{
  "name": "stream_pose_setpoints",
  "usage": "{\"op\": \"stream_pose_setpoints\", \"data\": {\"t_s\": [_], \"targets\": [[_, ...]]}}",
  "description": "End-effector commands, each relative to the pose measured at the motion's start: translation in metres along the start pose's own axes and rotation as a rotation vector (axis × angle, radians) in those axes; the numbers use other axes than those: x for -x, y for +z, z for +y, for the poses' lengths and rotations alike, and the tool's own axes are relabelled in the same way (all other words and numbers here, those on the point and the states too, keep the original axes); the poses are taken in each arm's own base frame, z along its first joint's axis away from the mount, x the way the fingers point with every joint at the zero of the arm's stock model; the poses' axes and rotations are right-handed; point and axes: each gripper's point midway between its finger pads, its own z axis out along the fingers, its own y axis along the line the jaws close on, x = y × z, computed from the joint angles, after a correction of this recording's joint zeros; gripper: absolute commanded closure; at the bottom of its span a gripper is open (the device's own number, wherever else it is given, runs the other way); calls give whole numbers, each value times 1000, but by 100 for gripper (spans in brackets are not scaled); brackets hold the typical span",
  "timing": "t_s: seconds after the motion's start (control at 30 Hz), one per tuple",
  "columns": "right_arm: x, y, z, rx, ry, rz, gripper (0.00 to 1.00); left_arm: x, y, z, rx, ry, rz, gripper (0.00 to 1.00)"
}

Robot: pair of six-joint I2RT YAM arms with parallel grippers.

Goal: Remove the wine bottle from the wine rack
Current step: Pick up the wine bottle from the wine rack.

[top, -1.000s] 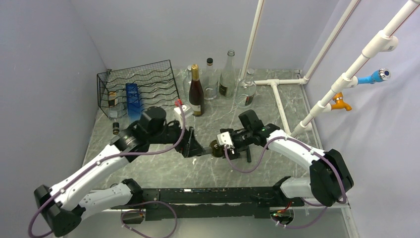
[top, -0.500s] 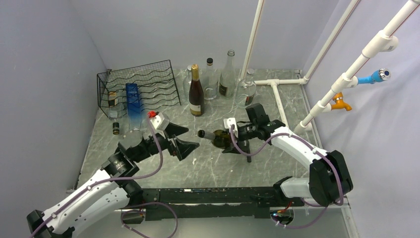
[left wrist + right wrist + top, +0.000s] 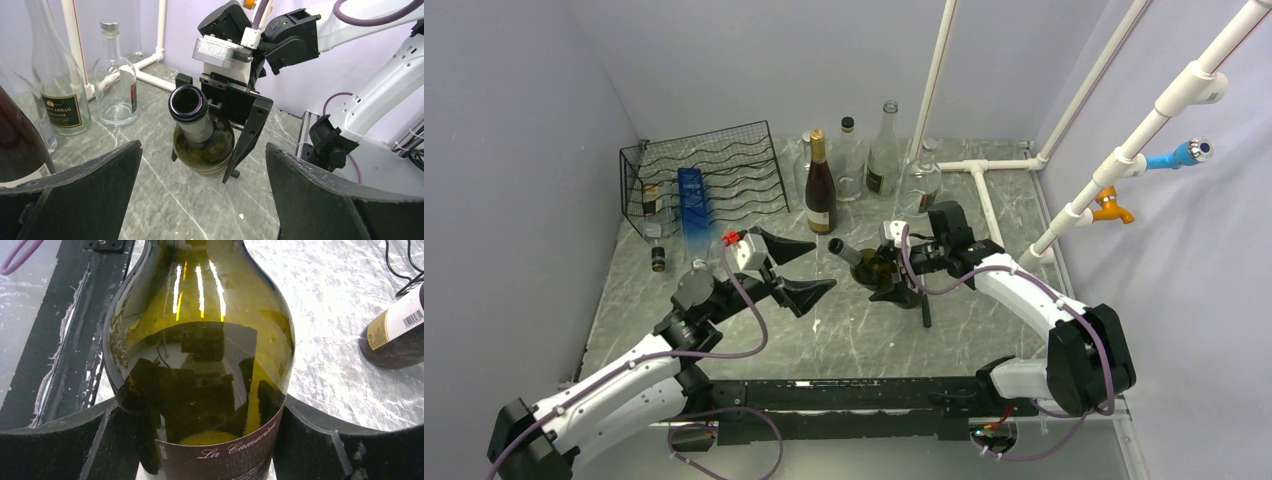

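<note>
The right end effector (image 3: 200,405) pinches the wine bottle (image 3: 200,330), label (image 3: 220,457) readable only at its wrist; left end effector (image 3: 819,265) spread wide

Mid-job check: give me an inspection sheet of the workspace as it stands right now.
Surface: grey marbled tabletop, no spills seen.
Job's things: wine bottle off the wine rack, tilted, neck toward the left end effector; rack holds a blue bottle and a labelled bottle.
Clutter: dark gold-topped bottle and clear bottles upright at back; small dark item before the rack.
End effectors: right end effector shut on the wine bottle; left open, empty.
Cables: purple cable along each arm; no snag seen.
Surroundings: white pipe frame with orange fitting and blue fitting; plain walls.
</note>
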Motion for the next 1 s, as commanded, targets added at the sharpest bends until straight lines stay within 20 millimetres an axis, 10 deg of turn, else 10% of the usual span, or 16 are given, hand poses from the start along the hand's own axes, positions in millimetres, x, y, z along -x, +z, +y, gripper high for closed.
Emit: {"op": "stream_pose_setpoints", "data": {"t_s": [0.0, 0.97], "targets": [[45, -4, -5, 33, -100, -125, 100, 20, 12, -7, -66, 70, -107, 0], [46, -5, -3, 49, -94, -148, 100, 17, 52, -5, -122, 58, -183, 4]]}}
